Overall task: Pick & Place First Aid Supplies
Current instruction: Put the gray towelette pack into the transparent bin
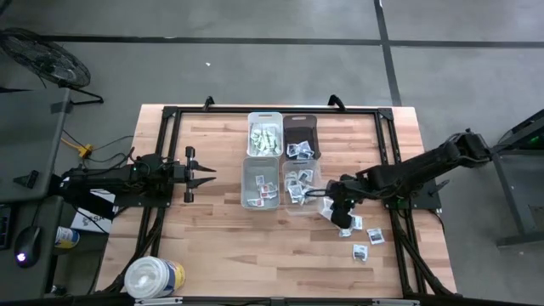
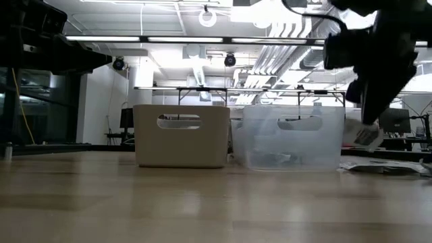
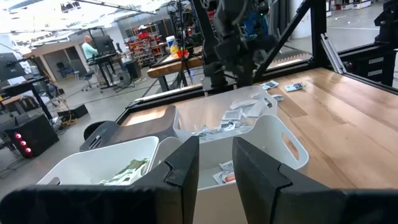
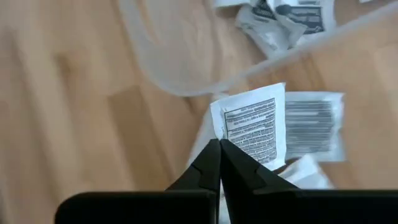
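The right gripper (image 4: 219, 144) has its jaws pinching one packet (image 4: 252, 129) by a corner, just off the worktop (image 1: 212, 246) beside the clear bin (image 1: 299, 206). I'd lift straight, clear the rim, then release. Left gripper (image 1: 201, 172) waits half-spread, holding nothing.
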Robot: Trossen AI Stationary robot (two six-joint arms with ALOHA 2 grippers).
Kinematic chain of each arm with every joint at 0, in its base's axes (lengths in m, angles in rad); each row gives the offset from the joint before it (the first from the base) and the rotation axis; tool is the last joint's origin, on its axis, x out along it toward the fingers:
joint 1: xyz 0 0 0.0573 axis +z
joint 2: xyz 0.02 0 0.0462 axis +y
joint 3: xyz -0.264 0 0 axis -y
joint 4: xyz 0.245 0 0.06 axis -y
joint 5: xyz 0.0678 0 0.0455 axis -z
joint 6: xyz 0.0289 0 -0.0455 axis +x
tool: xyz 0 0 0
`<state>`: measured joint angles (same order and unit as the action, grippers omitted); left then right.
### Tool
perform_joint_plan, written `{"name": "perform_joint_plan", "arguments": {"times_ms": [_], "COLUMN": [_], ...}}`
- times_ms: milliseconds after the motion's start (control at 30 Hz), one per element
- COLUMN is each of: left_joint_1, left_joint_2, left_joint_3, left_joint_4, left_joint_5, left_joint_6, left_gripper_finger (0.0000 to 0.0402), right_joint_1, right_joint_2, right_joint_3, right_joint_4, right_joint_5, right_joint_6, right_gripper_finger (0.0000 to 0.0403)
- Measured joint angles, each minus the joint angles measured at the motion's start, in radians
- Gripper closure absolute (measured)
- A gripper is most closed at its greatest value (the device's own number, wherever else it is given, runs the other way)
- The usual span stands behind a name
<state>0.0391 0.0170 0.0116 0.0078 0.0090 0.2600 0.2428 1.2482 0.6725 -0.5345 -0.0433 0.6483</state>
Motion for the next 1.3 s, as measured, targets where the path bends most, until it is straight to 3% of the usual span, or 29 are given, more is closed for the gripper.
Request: {"name": "perform_joint_plan", "arguments": {"times_ms": [233, 600, 900, 1300], "left_joint_1": [0.0, 0.0, 0.0, 0.0], "left_joint_2": [0.0, 0.0, 0.0, 0.0], "left_joint_3": [0.0, 0.0, 0.0, 0.0], "left_joint_4": [0.0, 0.0, 0.0, 0.0], "left_joint_5": [0.0, 0.0, 0.0, 0.0], "left_joint_6": [0.0, 0.0, 0.0, 0.0], "left_gripper_finger": [0.0305, 0.0305, 0.0305, 0.0305], "right_joint_1": [0.0, 0.0, -0.022, -0.147], "right_joint_2": [-0.113, -0.257, -0.253, -0.252], "right_joint_3": [0.014, 0.014, -0.054, -0.195], "right_joint_4": [0.043, 0.243, 0.486, 0.632], "right_joint_5": [-0.173, -0.376, -0.388, -0.194], "right_joint_6": [0.137, 0.089, 0.073, 0.269], "right_gripper_finger": [0.0403, 0.0403, 0.0403, 0.0403]}}
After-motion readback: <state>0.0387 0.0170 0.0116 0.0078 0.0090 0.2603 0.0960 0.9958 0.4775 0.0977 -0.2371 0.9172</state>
